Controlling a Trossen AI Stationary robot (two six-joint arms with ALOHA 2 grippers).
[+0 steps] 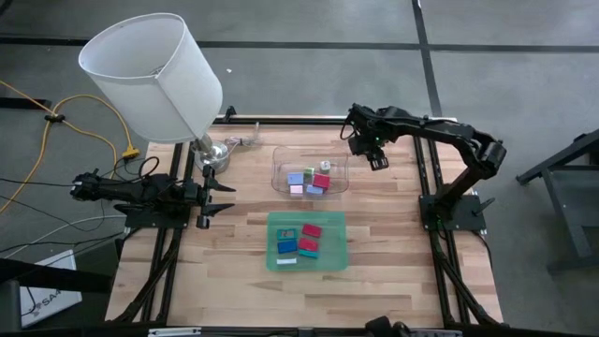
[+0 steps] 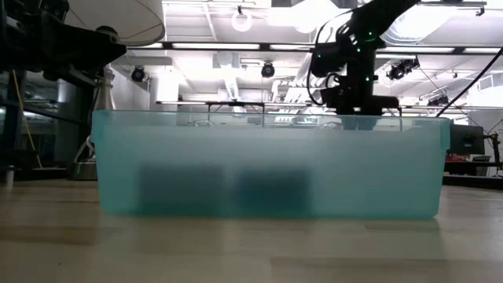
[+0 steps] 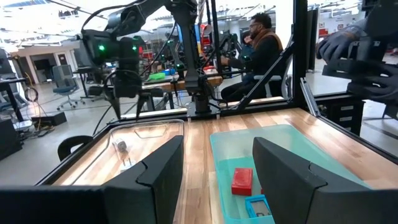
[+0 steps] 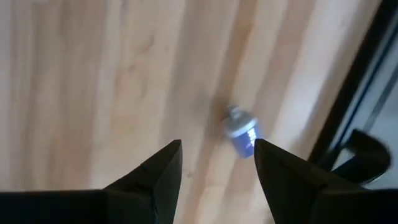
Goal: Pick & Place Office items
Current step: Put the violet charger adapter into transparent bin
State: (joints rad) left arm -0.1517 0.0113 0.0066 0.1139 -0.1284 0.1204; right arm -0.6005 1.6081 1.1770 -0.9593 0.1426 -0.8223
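Note:
The office items are small colored blocks. Several, in red, teal and blue, lie in the green translucent tray [image 1: 307, 241] near the table's middle. Several more, in pale blue, white, red and green, sit in the clear plastic tray [image 1: 311, 171] behind it. My left gripper [image 1: 227, 197] [image 3: 217, 162] is open at the table's left edge, pointing at both trays; a red block [image 3: 242, 180] shows ahead of it. My right gripper [image 1: 374, 159] [image 4: 217, 152] is open, pointing down over bare wood right of the clear tray. A small blue and white item [image 4: 241, 134] lies just beyond its fingertips.
A lamp with a big white shade [image 1: 154, 75] stands on its metal base [image 1: 213, 154] at the far left corner, beside my left arm. The green tray's wall [image 2: 267, 165] fills the low view. A seated person [image 3: 261, 43] is in the room beyond the table. Bare wood lies right of both trays.

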